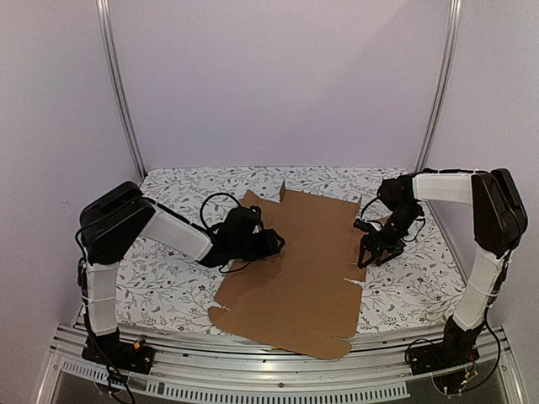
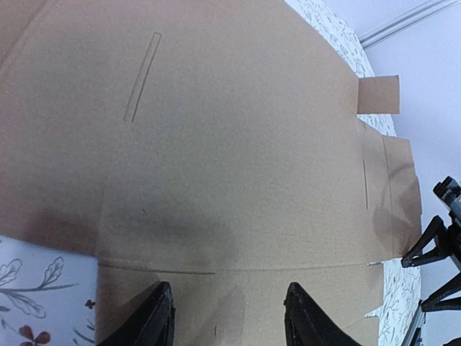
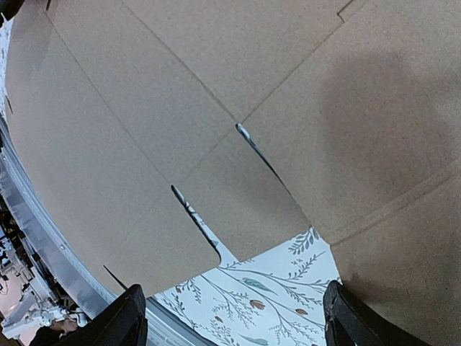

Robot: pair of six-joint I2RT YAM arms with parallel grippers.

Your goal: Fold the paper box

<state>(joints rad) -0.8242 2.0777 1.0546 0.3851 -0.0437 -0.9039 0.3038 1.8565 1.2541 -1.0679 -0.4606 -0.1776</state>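
The paper box (image 1: 303, 269) is a flat brown cardboard sheet with flaps and slits, lying on the floral cloth in the middle of the table. My left gripper (image 1: 271, 242) hovers over the sheet's left edge. In the left wrist view it (image 2: 227, 299) stands open, with bare cardboard (image 2: 238, 144) and a crease line beneath it and nothing between the fingers. My right gripper (image 1: 371, 256) is at the sheet's right edge. In the right wrist view it (image 3: 234, 306) is wide open above cloth, just off a slit side flap (image 3: 238, 194), apart from the card.
The floral cloth (image 1: 168, 286) covers the table. A metal rail (image 1: 253, 374) runs along the near edge, and the sheet's front flap overhangs it. White walls and two upright poles (image 1: 122, 93) close the back. A small tab (image 1: 282, 192) stands up at the sheet's far edge.
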